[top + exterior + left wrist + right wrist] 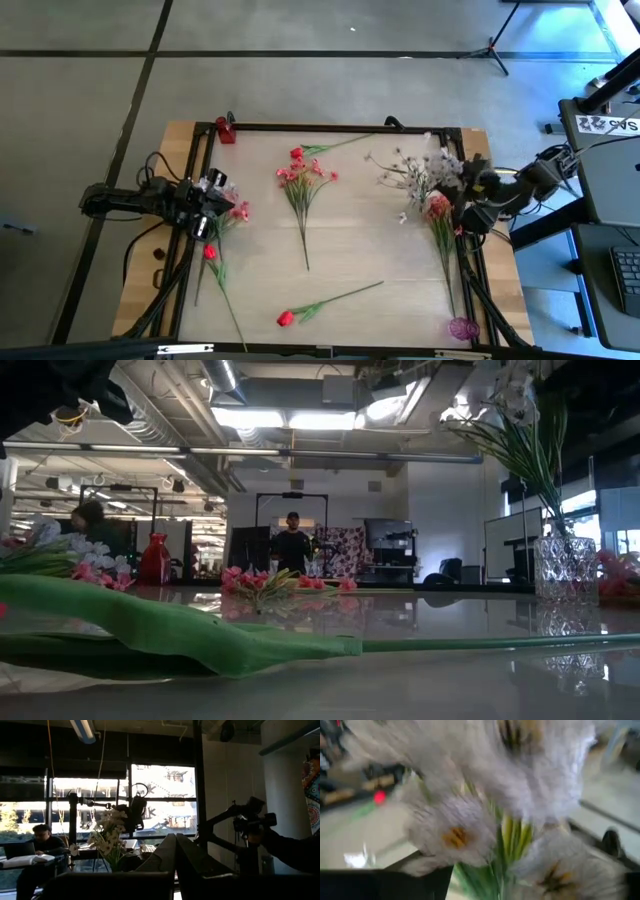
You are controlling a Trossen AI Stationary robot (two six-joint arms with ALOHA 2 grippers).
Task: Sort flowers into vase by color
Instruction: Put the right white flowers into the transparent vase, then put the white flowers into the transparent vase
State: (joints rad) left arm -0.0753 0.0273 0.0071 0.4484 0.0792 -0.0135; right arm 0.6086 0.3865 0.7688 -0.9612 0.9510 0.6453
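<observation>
A spray of white blossoms (425,172) stands in a clear glass vase (565,565) at the table's right. It fills the right wrist view (455,830). My right gripper (462,195) is open beside it, its fingers on either side of the green stems (505,865). Pink blossoms (437,208) lie just in front of the vase. My left gripper (208,208) is shut at the left edge, held level above a pile of white, pink and red flowers (228,195). A pink spray (303,180) and a red bud (297,153) lie mid-table. Another red bud (286,318) lies near the front.
A red vase (225,130) stands at the far left corner and a purple glass vase (462,327) at the near right corner. A dark frame (340,127) runs round the table. People sit and stand in the room behind (292,540).
</observation>
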